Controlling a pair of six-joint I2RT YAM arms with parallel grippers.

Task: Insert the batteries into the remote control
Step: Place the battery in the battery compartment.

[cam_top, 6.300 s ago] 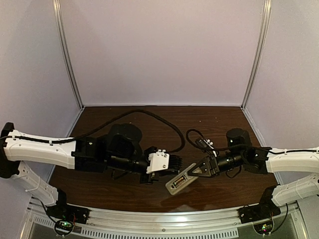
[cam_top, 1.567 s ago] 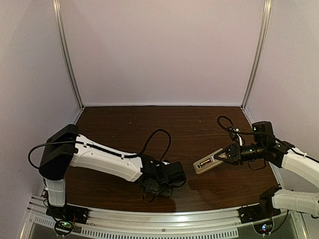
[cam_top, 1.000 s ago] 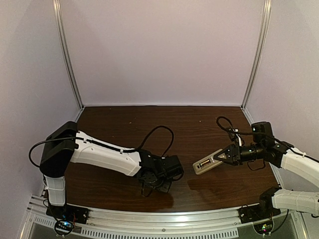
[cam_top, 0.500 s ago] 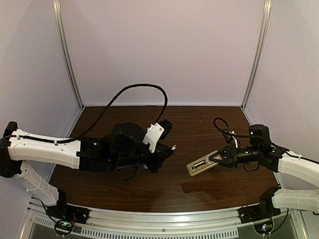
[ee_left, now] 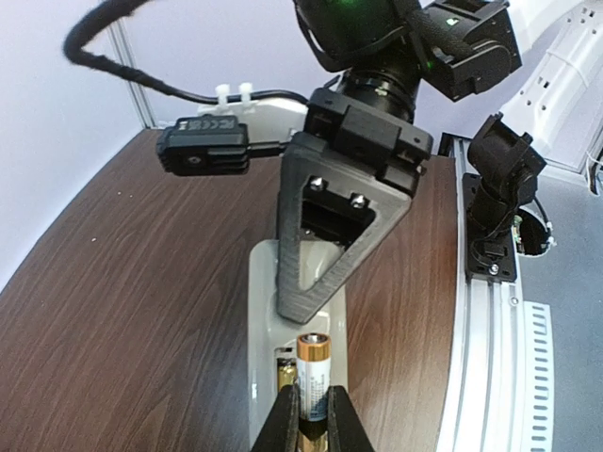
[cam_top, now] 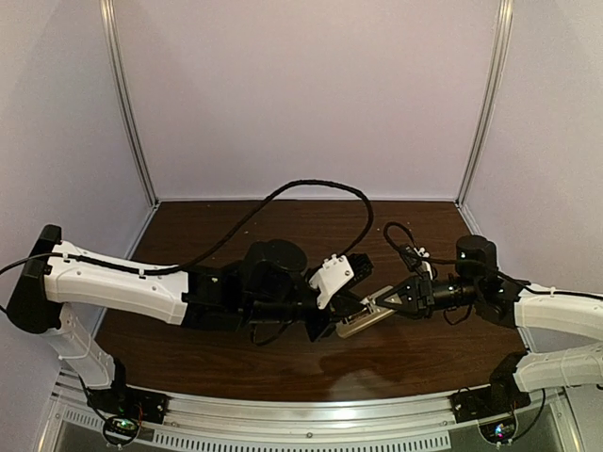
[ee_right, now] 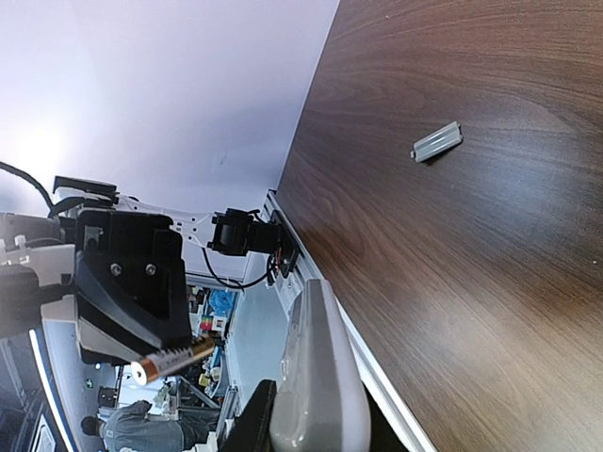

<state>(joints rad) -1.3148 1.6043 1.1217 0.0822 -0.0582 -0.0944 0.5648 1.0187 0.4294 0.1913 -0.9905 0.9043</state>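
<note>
Swung in across the table [cam_top: 179, 221] since half a second ago, the left gripper [ee_left: 310, 416] is pinching a battery [ee_left: 313, 367] over the open bay of the remote control [ee_left: 267, 301], beside a second battery [ee_left: 285, 377] lying there. The right gripper [cam_top: 378, 303] is clamping the remote aloft, its dark finger [ee_left: 325, 245] crossing the casing. A grey strip [ee_right: 436, 141] is lying well apart.

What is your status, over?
Left gripper shut on battery, above the remote control's open bay. Right gripper shut on remote control. Second battery already seated. Small grey piece on table, well clear.
</note>
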